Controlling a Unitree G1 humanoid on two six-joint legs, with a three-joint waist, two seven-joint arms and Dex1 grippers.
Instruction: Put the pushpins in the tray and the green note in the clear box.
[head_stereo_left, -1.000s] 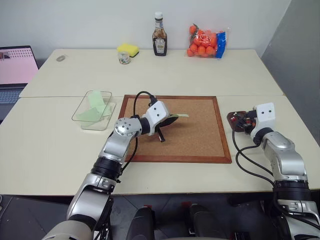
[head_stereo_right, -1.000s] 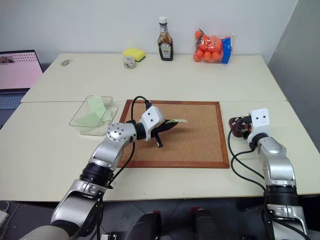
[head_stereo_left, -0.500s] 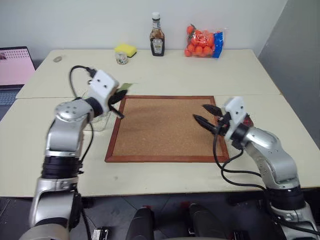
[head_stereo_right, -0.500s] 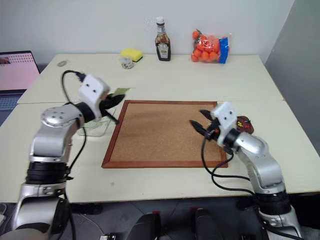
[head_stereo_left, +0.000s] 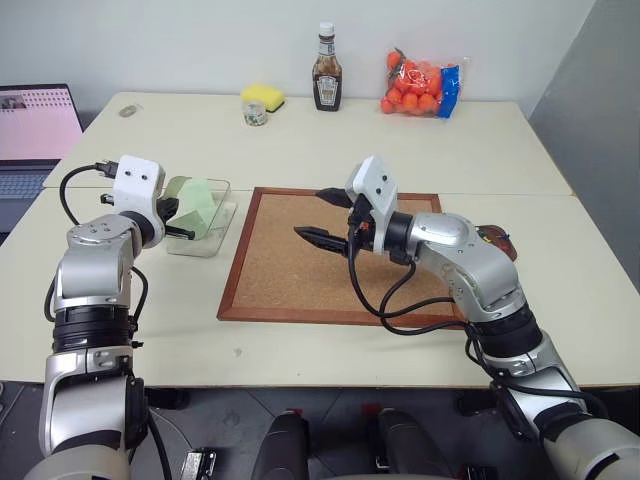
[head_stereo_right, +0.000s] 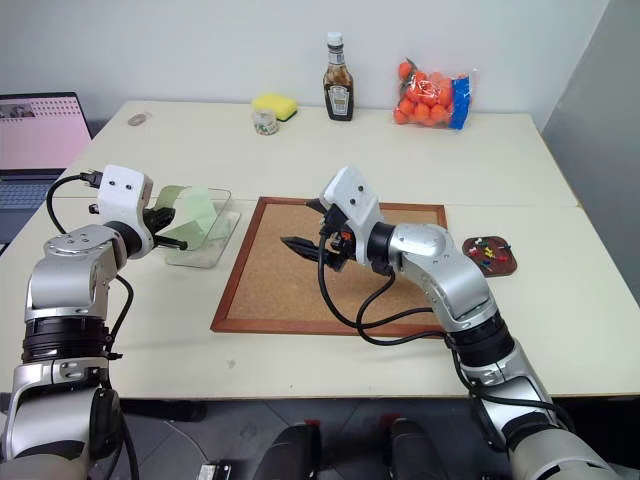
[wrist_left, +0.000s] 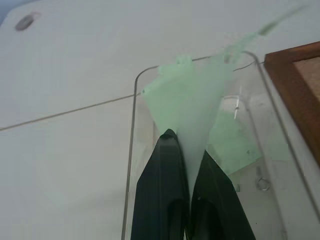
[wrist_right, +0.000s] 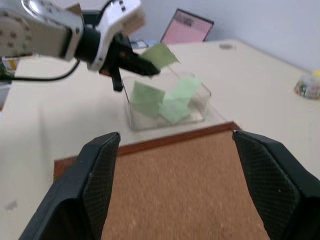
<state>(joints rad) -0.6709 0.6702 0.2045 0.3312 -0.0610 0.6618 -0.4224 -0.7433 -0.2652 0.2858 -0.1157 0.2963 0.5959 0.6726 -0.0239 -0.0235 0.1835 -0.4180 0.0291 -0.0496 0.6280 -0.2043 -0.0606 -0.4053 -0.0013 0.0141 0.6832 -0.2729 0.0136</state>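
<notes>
Green note (wrist_left: 192, 107) is pinched between the pressed-together fingers of the left gripper (head_stereo_left: 187, 220), held in the air over the clear box (head_stereo_left: 203, 241), which sits on the table (head_stereo_left: 330, 150) just off the left edge of the corkboard (head_stereo_left: 290, 270). Other green slips (wrist_right: 172, 107) already lie inside the box, some leaning against its walls. Right gripper (head_stereo_left: 325, 215) hangs over the left half of the corkboard with its fingers spread wide and nothing between them, pointing toward the box; its arm and black cable cross above the board. Tray (head_stereo_right: 488, 255) rests near the right edge of the table, just beyond the corkboard's right side, with small red and yellow pushpins (head_stereo_right: 482, 250) in it. Along the far edge of the table stand a yellow sponge (head_stereo_left: 261, 96), a small jar (head_stereo_left: 255, 114) just beside it, a brown sauce bottle (head_stereo_left: 327, 68) and a bag of oranges (head_stereo_left: 420, 83). An open laptop (head_stereo_left: 35, 135) with a pink screen sits at the table's left edge, well apart from the box.
</notes>
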